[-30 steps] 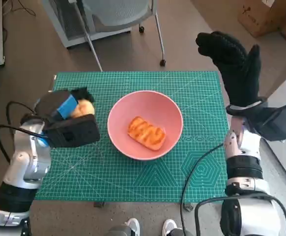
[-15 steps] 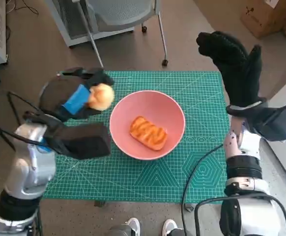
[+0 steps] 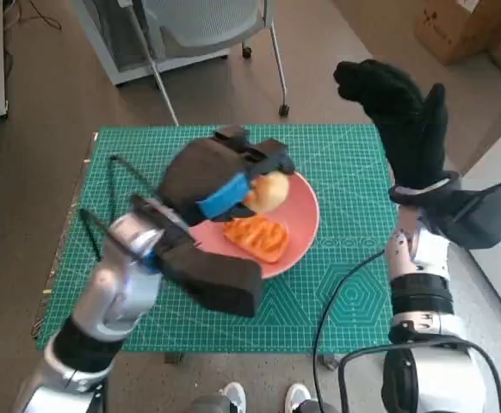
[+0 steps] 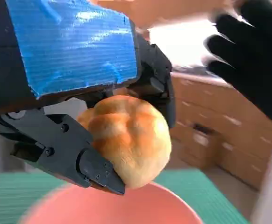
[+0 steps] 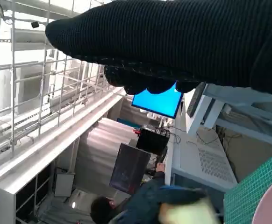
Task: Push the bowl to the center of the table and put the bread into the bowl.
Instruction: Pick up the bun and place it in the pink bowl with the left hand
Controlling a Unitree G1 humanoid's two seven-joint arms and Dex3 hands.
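A pink bowl (image 3: 300,225) sits near the middle of the green cutting mat (image 3: 345,172). Inside it lies a flat, golden pastry (image 3: 257,238). My left hand (image 3: 225,176), black with blue tape, holds a round bread roll (image 3: 270,191) in the air over the bowl's far part. The left wrist view shows the roll (image 4: 129,140) gripped between the black fingers (image 4: 87,165), with the pink bowl rim (image 4: 126,205) just beneath. My gloved right hand (image 3: 401,116) is raised upright beyond the mat's far right corner, thumb apart from the fingers, holding nothing.
An office chair (image 3: 203,26) on castors stands on the floor beyond the table's far edge. A cardboard box (image 3: 466,26) lies at the far right. A person (image 5: 140,203) sits by monitors in the right wrist view. Black cables hang near the table's front.
My left hand has lifted the roll from the mat's left side and carried it rightward over the bowl. The right hand has stayed raised.
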